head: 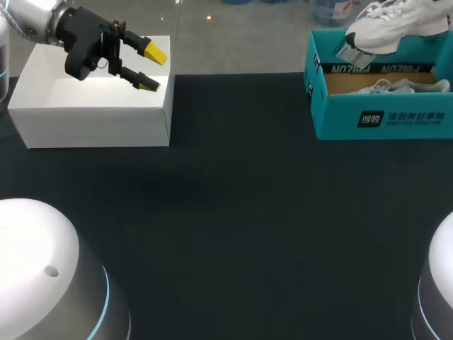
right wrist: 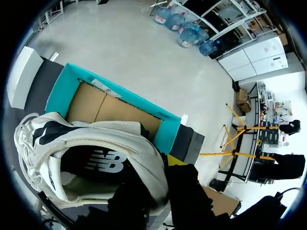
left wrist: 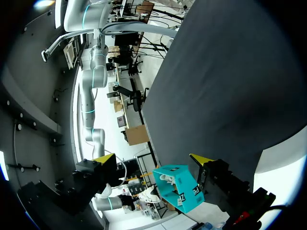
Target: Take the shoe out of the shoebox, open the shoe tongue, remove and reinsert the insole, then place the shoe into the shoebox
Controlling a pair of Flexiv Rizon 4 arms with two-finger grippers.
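From the head view, my left arm comes in at the far left corner. The left gripper (head: 151, 68) hangs over the open white box (head: 92, 113) with its fingers spread wide and nothing between them. At the far right, the shoe (head: 396, 25) is up in the air above the teal shoebox (head: 382, 117), and a second shoe (head: 407, 86) lies inside it.

In the left wrist view, the yellow tips stand far apart, with the shoebox (left wrist: 180, 187) well ahead across the dark table (left wrist: 216, 72).

In the right wrist view, my right gripper (right wrist: 160, 179) is clamped on the shoe (right wrist: 91, 158) at its heel collar. The shoe's opening faces the camera. The shoebox (right wrist: 57, 86) is below, showing its brown floor.
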